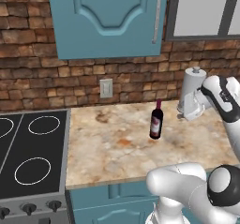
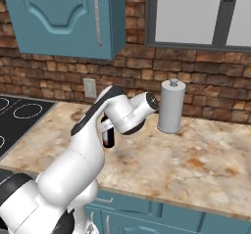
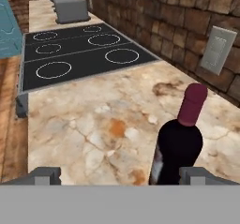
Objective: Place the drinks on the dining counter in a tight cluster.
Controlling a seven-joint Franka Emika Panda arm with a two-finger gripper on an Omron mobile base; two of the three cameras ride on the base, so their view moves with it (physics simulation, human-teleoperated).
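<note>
The gripper (image 3: 119,175) is spread wide in the hand view, its two grey fingertips low at left and right of the frame, clasping nothing. The wine bottle (image 3: 177,141) stands upright just inside the right fingertip, on the marbled counter (image 3: 93,124) at lower right of the frame. Beyond it a black stovetop (image 3: 75,52) fills the upper left, a grey toaster (image 3: 70,7) sits at the top, and a wall socket (image 3: 215,49) is on the brick wall at right.

Base views flank arm, sharing counter (image 1: 117,148); hand view close along it.
</note>
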